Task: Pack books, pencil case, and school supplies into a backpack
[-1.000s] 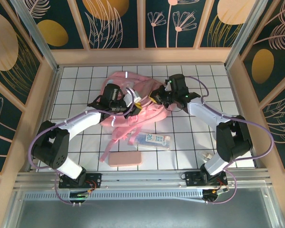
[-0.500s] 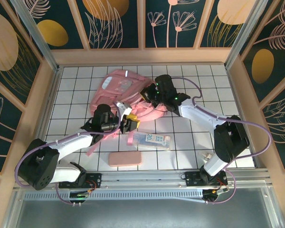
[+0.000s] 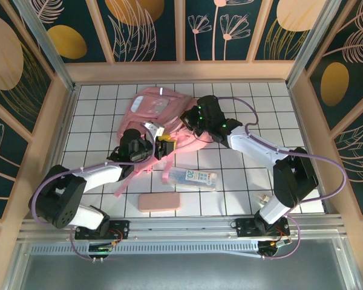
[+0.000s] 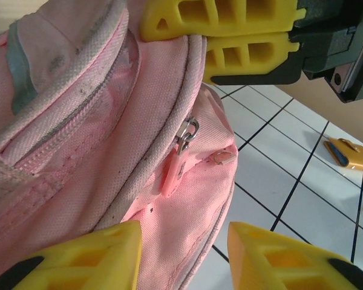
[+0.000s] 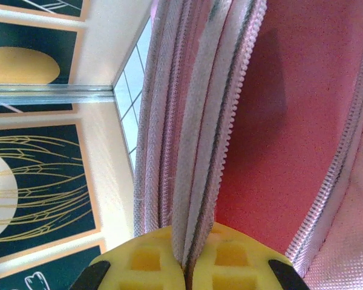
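Observation:
The pink backpack (image 3: pixel 152 110) lies at the back middle of the tiled table. My right gripper (image 3: pixel 190 121) is shut on its zipper edge (image 5: pixel 196 151), and the red lining (image 5: pixel 302 121) shows beside it. My left gripper (image 3: pixel 164 147) is open at the backpack's near corner (image 4: pixel 187 199), with a yellow finger (image 4: pixel 91 260) on each side of the fabric. A pink zipper pull (image 4: pixel 176 166) hangs just ahead of it. The salmon pencil case (image 3: pixel 160 202) and the clear packet with the "20" (image 3: pixel 192 177) lie on the table in front. The books are out of view.
A pink strap (image 3: pixel 118 190) trails toward the near left. A small orange-yellow object (image 4: pixel 351 154) lies on the tiles, seen in the left wrist view. Another small pale object (image 3: pixel 263 198) sits near the right arm's base. Wooden walls (image 3: pixel 60 133) enclose the table.
The right gripper has dragged the backpack's edge to the left. The left gripper pulled back from the bag toward me, then moved up to its near corner.

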Controlling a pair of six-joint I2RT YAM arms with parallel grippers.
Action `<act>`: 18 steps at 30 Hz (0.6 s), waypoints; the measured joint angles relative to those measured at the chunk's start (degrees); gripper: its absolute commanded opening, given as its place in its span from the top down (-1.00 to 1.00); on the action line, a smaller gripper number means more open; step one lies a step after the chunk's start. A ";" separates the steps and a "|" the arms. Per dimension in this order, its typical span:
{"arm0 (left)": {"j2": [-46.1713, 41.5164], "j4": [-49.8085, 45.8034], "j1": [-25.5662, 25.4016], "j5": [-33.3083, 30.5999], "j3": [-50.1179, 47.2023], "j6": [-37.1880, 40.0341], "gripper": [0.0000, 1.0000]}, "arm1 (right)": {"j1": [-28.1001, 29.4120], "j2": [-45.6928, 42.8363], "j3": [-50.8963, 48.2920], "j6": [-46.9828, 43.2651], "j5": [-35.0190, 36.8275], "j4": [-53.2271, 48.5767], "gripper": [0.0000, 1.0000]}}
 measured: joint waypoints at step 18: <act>1.99 19.17 0.00 0.94 -9.20 5.40 -0.13 | 2.95 -1.11 -0.72 -0.31 1.79 1.07 1.00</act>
